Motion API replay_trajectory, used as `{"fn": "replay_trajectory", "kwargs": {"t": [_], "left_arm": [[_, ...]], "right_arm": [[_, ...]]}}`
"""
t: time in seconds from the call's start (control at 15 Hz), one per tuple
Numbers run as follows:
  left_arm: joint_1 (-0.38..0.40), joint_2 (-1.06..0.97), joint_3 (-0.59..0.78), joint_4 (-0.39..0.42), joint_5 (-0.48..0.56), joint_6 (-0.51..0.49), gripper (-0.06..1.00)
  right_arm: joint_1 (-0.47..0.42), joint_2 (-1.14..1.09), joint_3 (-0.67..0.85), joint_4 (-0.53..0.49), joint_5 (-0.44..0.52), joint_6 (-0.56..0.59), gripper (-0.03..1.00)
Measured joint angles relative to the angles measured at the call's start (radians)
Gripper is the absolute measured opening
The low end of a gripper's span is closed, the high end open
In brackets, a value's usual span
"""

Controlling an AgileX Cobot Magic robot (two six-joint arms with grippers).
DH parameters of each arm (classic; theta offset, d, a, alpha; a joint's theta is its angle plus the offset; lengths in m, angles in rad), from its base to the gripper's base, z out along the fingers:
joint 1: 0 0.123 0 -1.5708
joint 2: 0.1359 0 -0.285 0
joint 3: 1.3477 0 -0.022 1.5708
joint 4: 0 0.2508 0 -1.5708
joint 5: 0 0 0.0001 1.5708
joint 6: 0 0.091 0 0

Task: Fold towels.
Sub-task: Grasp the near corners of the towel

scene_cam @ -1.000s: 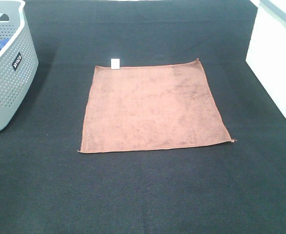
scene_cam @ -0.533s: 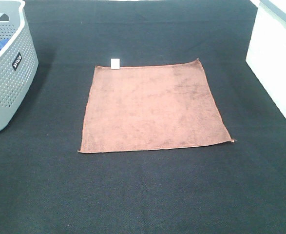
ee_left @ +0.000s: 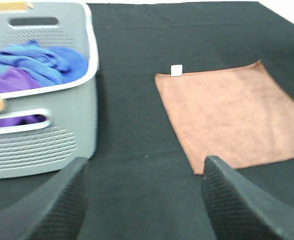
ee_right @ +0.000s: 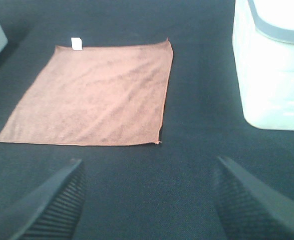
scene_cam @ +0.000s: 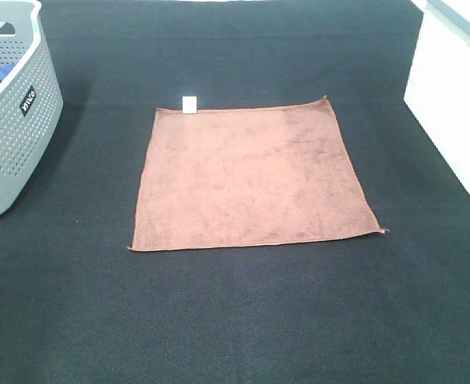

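Nothing has shifted since a second ago. Left gripper [ee_left: 144, 212] and right gripper [ee_right: 149, 210] gape wide, empty. The towel [scene_cam: 251, 174] lies flat at centre on the table [scene_cam: 235, 320], tag [scene_cam: 190, 104] at its 11 o'clock; basket [scene_cam: 18, 140] at 10, white bin [scene_cam: 451, 96] at 2

Grey perforated basket [scene_cam: 18, 136] of blue cloths [ee_left: 51, 62], white bin [scene_cam: 451, 104]

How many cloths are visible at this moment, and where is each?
3: the brown towel lies spread flat on the black table; a blue cloth and a purple cloth sit bunched in the grey basket. More may be hidden beneath those two.
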Motion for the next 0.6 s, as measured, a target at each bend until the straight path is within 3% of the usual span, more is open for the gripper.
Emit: {"fn": "replay_trajectory", "kwargs": {"t": [0.2,0.33,0.53,0.6], "left_arm": [[0.000,0.283,0.002,-0.127,-0.182,0.000,0.62],[0.000,0.466,0.002,-0.263,-0.211,0.045,0.62],[0.000,0.748,0.000,-0.520,-0.230,0.302,0.62],[0.000,0.888,-0.020,-0.658,-0.206,0.451,0.62]], "right_arm": [[0.000,0.238,0.000,0.035,-0.088,0.000,0.68],[0.000,0.369,0.000,0.092,-0.141,-0.001,0.68],[0.000,0.626,-0.011,0.215,-0.200,-0.086,0.68],[0.000,0.698,-0.031,0.235,-0.201,-0.130,0.68]]}}
